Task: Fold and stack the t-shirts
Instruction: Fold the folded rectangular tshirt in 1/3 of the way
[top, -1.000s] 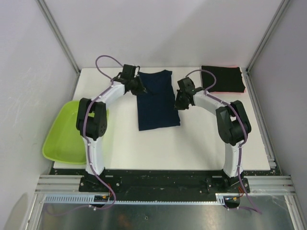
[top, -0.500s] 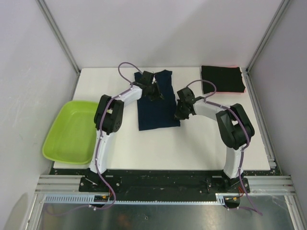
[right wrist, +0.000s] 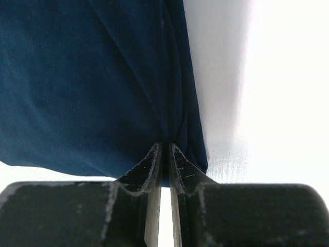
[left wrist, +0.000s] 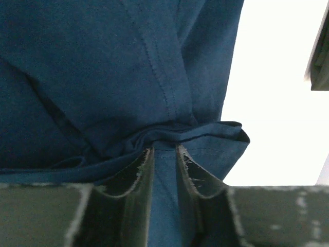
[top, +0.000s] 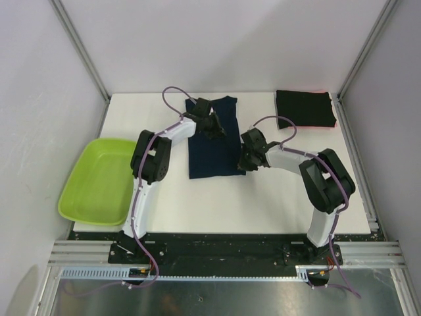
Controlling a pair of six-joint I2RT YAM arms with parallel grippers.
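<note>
Navy t-shirt (top: 214,155) is lying folded narrow in the middle of the desk (top: 263,197). The left gripper (left wrist: 165,150) has its jaws slightly open at a bunched fold near the shirt's middle. The right gripper (right wrist: 165,146) has its jaws nipped tight on the shirt's right edge, nearer the front. Black t-shirt (top: 304,108) sits folded in the far right corner.

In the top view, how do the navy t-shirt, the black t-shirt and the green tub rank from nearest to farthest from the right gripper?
1. navy t-shirt: in the middle, its right edge pinched by the right gripper.
2. black t-shirt: folded, at the far right.
3. green tub: at the near left, farthest.
</note>
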